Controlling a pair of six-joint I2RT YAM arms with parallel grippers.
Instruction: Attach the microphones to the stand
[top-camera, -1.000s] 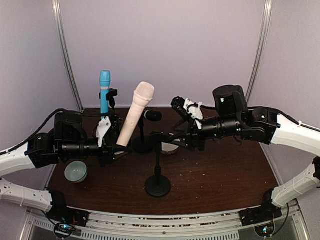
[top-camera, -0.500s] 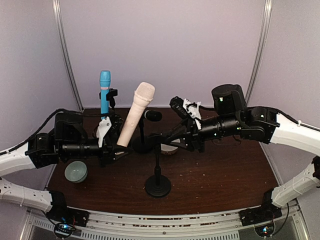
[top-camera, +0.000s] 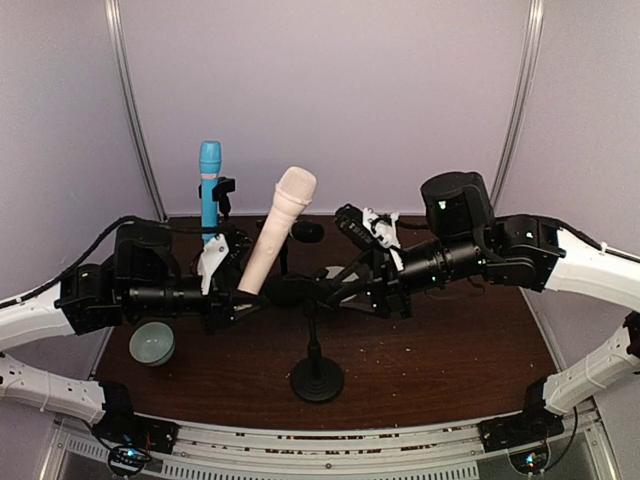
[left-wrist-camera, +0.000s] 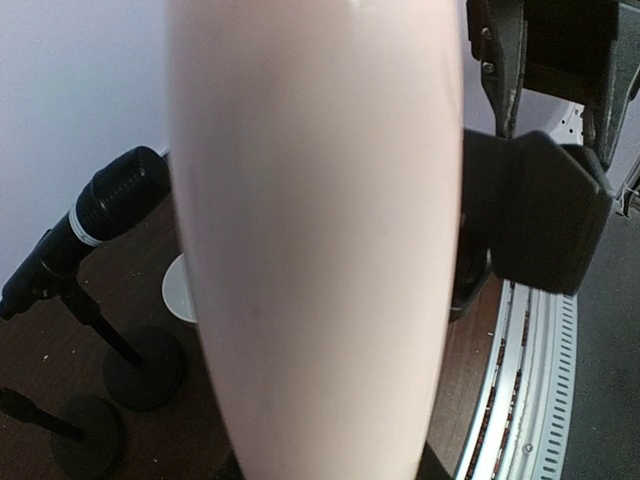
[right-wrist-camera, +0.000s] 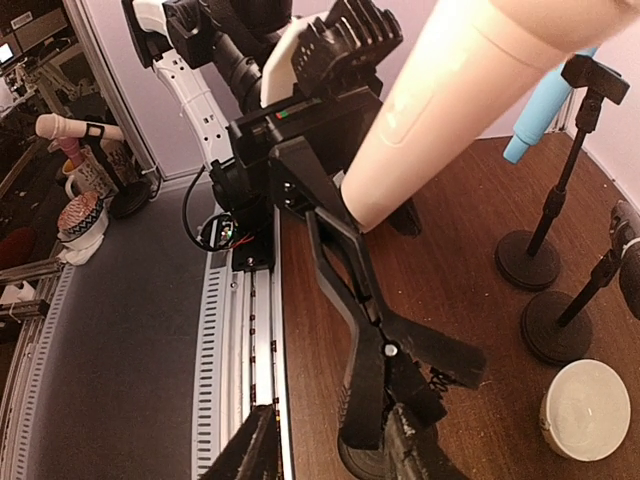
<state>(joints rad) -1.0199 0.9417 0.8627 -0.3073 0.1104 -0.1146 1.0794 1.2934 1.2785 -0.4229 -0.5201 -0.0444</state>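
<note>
My left gripper (top-camera: 238, 295) is shut on the low end of the cream-pink microphone (top-camera: 279, 225), held tilted with its head up; the microphone fills the left wrist view (left-wrist-camera: 315, 240). Its low end hangs just above the jaws of the black clip (right-wrist-camera: 350, 290) on the front stand (top-camera: 317, 378). My right gripper (right-wrist-camera: 328, 455) reaches in from the right (top-camera: 372, 288). Its fingers stand apart around one clip handle. The light blue microphone (top-camera: 209, 185) stands upright in its stand at the back left. The black microphone (top-camera: 305, 232) sits on a stand behind (left-wrist-camera: 110, 200).
A grey-green bowl (top-camera: 152, 342) sits at the left near my left arm. A white bowl (right-wrist-camera: 585, 410) lies behind the stands, also in the left wrist view (left-wrist-camera: 178, 290). Round stand bases (right-wrist-camera: 528, 258) stand on the brown table. A slotted rail (top-camera: 330, 452) runs along the near edge.
My right gripper has moved toward the near edge onto the front stand's clip. My left gripper has shifted the cream-pink microphone slightly right, toward the clip.
</note>
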